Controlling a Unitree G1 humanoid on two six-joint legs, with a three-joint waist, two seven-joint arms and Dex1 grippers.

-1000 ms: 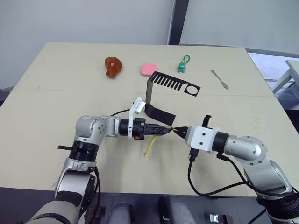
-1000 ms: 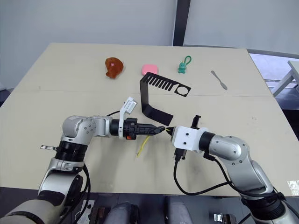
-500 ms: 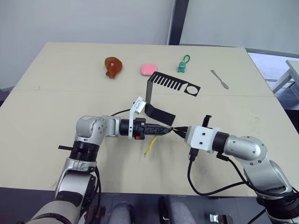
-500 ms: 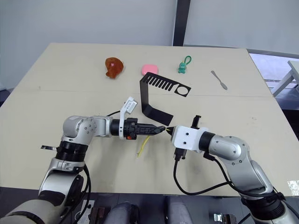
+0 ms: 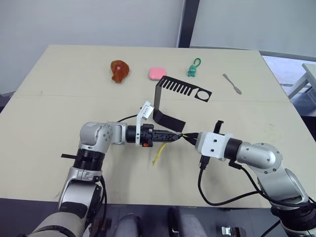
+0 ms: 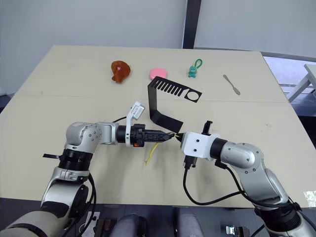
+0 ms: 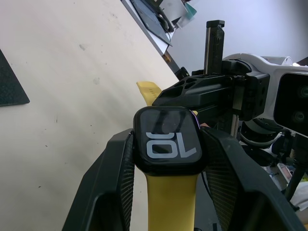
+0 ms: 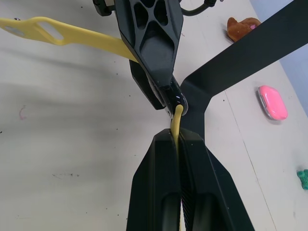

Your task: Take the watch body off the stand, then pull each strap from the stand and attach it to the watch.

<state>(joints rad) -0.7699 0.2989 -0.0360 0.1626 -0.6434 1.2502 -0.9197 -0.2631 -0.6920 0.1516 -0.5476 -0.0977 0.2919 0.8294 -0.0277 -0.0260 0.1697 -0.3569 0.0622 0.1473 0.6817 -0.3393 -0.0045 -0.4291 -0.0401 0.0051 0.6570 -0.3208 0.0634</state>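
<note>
Watch body (image 7: 167,140) screen: two large pale characters, shown upside down as seen between left gripper (image 7: 166,159) fingers; upright they read "10".
Screen sits between two black fingers, facing wrist camera.
White tag (image 5: 146,110) on left wrist, behind fingers: faint dark print, too small to read.
No other legible text, brand or number on stand (image 5: 173,98), yellow straps (image 8: 62,36), or items on table (image 5: 59,89).

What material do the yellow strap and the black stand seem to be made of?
The strap looks like soft matte rubber or silicone: it curves and droops. The stand looks like thin stiff sheet, metal or plastic, matte black, with sharp bends and cut slots.
</note>
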